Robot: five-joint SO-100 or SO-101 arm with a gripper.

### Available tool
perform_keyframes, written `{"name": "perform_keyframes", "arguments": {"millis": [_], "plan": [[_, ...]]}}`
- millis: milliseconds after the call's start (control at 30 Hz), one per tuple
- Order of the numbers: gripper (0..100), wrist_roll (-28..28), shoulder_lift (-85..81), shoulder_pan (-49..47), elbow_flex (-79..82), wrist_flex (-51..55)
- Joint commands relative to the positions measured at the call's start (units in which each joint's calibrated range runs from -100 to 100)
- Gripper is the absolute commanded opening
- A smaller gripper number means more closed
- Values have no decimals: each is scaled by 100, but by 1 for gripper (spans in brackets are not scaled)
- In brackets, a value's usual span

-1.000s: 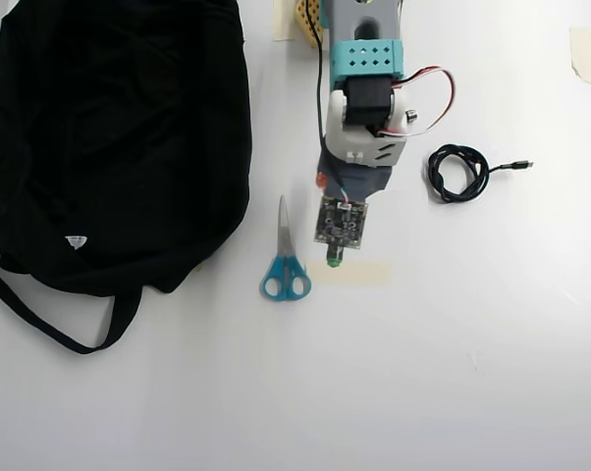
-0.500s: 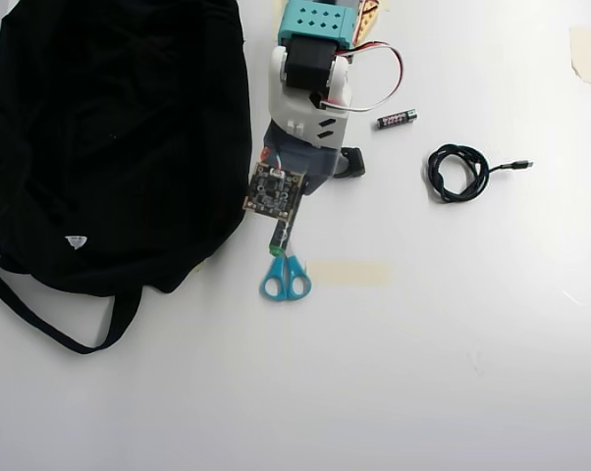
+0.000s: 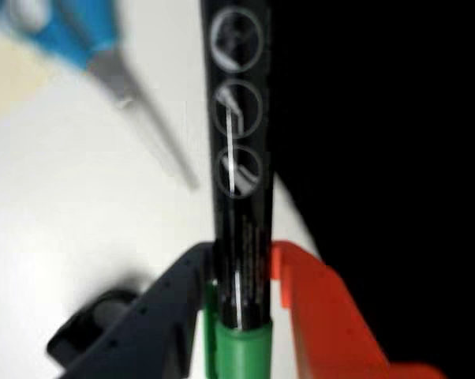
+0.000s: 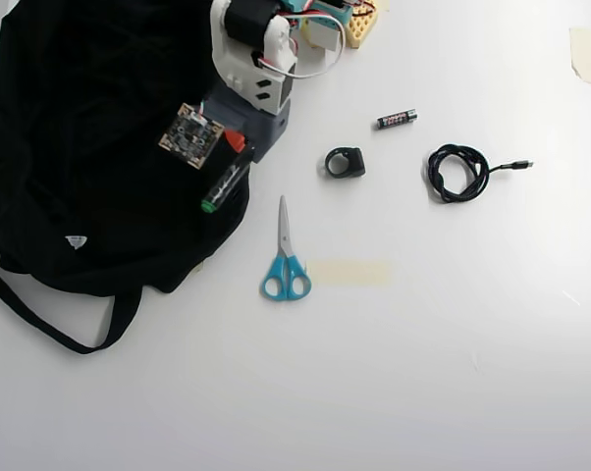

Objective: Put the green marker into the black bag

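Observation:
My gripper is shut on the green marker, clamped between a dark grey finger and an orange finger. The black barrel with pale print points away from the camera, and a green end sits at the jaws. In the overhead view the gripper holds the marker slanted over the right edge of the black bag, green tip toward the front. The bag fills the right side of the wrist view. Its white tag faces up.
Blue-handled scissors lie right of the bag and show blurred in the wrist view. A small black ring-shaped part, a AAA battery and a coiled black cable lie further right. A tape strip is stuck to the table.

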Motion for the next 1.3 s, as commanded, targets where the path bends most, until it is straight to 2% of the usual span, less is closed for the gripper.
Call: {"name": "perform_keyframes", "arguments": {"millis": [0, 433, 500, 667, 833, 1033, 1100, 1267], "plan": [[2, -15, -427, 298, -17, -6], [2, -157, -452, 2160, 280, -84], [2, -246, -444, 2586, 307, -463], [2, -52, -203, 3783, 316, -1333], [2, -52, 1075, 3783, 235, -2211], [4, -52, 1224, 3776, 235, -2306], [15, -52, 1224, 3776, 253, -2306], [30, -52, 1224, 3761, 298, -2306]]}}
